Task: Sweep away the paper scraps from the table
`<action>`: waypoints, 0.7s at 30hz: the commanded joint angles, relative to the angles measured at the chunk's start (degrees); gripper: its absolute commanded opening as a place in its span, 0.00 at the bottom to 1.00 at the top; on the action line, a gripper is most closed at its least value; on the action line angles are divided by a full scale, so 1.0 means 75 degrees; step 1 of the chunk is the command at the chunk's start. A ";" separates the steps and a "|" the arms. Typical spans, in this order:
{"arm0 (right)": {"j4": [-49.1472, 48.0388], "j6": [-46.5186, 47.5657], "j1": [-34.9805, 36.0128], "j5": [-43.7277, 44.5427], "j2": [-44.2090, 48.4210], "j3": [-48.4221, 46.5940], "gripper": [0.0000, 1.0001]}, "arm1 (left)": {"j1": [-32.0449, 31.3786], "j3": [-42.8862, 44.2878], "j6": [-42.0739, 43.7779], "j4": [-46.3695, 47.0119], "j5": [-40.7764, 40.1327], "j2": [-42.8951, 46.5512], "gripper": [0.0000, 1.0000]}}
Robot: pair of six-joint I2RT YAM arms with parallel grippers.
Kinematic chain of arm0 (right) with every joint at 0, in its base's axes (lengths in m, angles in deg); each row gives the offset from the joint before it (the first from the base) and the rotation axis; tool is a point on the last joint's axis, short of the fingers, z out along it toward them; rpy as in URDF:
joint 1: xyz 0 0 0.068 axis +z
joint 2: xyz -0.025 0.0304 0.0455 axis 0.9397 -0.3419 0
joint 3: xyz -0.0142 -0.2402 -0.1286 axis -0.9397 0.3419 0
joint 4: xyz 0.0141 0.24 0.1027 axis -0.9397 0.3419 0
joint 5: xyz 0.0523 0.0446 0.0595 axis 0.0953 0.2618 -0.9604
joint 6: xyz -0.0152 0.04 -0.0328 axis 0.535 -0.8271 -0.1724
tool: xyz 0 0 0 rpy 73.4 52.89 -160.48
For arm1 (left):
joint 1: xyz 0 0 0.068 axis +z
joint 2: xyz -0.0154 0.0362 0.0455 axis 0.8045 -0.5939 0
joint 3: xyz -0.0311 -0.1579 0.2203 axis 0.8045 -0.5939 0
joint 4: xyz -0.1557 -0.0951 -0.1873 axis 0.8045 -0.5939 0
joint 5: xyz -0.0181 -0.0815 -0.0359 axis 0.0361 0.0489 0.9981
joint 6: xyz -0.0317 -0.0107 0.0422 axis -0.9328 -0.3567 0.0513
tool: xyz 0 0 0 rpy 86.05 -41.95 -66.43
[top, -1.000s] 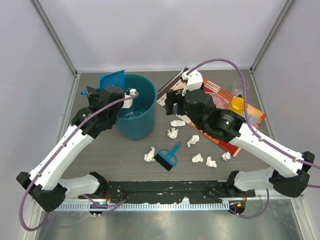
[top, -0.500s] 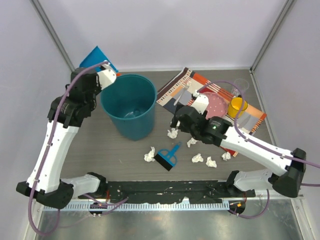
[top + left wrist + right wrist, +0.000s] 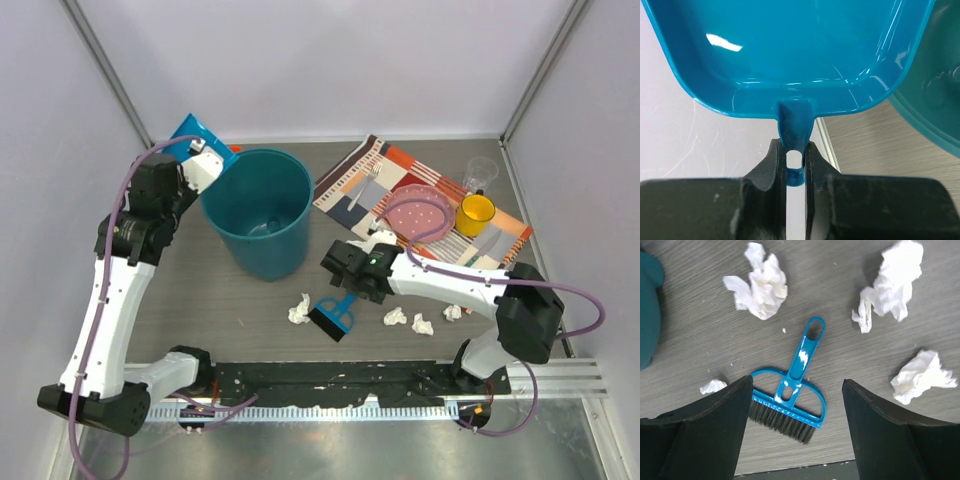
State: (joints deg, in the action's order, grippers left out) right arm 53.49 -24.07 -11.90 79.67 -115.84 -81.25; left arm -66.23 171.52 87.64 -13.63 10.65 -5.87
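1. The left gripper pinches the handle of the blue dustpan, which is tilted up just behind the left rim of the teal bin. The wrist view cuts off the pan's far edge.
2. The right gripper hangs over the blue brush with its jaws spread wide. The brush lies on the table, in front of the bin and to its right.
3. The paper scraps lie on the table around the brush. A few nearer the placemat are partly hidden by the right arm.
4. Pale shapes at the bin's bottom are too dim to identify.
5. To the right of the bin, the striped placemat carries a pink plate, a yellow cup and a fork. A clear glass stands by its far edge.
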 commanded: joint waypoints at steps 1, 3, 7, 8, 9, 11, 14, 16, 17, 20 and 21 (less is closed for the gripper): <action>0.0688 -0.3063 -0.0001 -0.0157 -0.0112 0.0264 0.77 | 0.0235 0.0153 -0.0092 0.0569 0.0627 -0.0054 0.00; 0.0607 -0.4282 0.0057 -0.0135 -0.0264 0.0429 0.75 | 0.0282 0.0177 -0.0197 0.0557 0.0884 -0.0054 0.00; 0.1375 -0.4629 0.0338 0.0824 -0.1153 -0.0878 0.76 | 0.0353 0.0142 -0.0198 0.0522 0.1049 -0.0124 0.00; 0.1623 -0.4617 0.0327 0.0896 -0.1411 -0.1092 0.76 | 0.0364 0.0130 -0.0186 0.0534 0.1061 -0.0136 0.00; 0.1846 -0.4641 0.0327 0.0944 -0.1599 -0.1245 0.75 | 0.0399 0.0118 -0.0139 0.0545 0.1061 -0.0136 0.00; 0.1942 -0.4617 0.0315 0.0851 -0.1952 -0.1329 0.73 | 0.0435 0.0118 -0.0116 0.0569 0.1096 -0.0148 0.00; 0.1323 -0.4442 0.0233 0.0466 -0.2046 -0.1002 0.68 | 0.0517 0.0141 -0.0115 0.0569 0.1190 -0.0195 0.00; 0.1030 -0.4383 0.0151 0.0289 -0.1976 -0.0721 0.65 | 0.0552 0.0153 -0.0116 0.0557 0.1225 -0.0218 0.00; 0.1017 -0.4337 0.0139 0.0276 -0.1929 -0.0661 0.65 | 0.0564 0.0153 -0.0115 0.0557 0.1248 -0.0230 0.00; 0.1005 -0.4255 0.0104 0.0358 -0.1777 -0.0450 0.65 | 0.0611 0.0165 -0.0104 0.0522 0.1342 -0.0265 0.00; 0.0924 -0.4196 0.0081 0.0335 -0.1765 -0.0392 0.64 | 0.0622 0.0177 -0.0115 0.0522 0.1366 -0.0277 0.00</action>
State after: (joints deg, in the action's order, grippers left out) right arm 60.90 -54.83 -10.78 80.54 -131.40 -85.62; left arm -62.25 171.52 87.31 -12.25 19.05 -7.84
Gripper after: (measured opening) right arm 0.650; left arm 0.130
